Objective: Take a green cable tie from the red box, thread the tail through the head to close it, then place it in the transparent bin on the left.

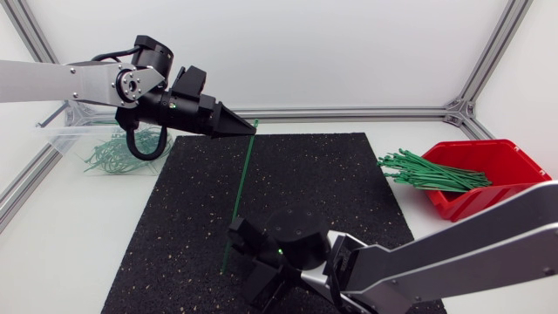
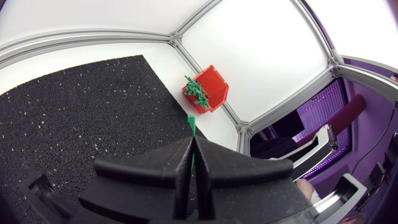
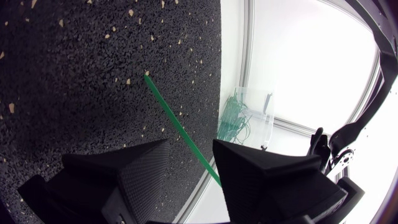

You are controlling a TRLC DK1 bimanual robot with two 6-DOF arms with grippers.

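Left of the black mat [image 1: 331,174], one transparent bin [image 1: 61,135] is being occupied by a tangle of green ties [image 1: 109,157]; the count cannot be read.

Over the mat's far half, the left gripper [image 1: 248,128] is being kept pressed fully together, and the head end of one green cable tie [image 1: 240,192] is being pinched between its fingertips. In the left wrist view the tie's tip [image 2: 191,121] is being shown poking out just ahead of the closed fingers [image 2: 183,168].

The tie is being held straight and steep over the mat, its tail pointing at the mat's near half.

There the right gripper [image 1: 247,260] is being held wide apart; the tail [image 3: 174,118] is passing just beyond its fingers [image 3: 261,168], ungripped.

Right of the mat, one red box [image 1: 514,166] is being filled by a bundle of loose ties [image 1: 432,172], too many to count.

Totals: two grippers, one bin, one box, one mat.
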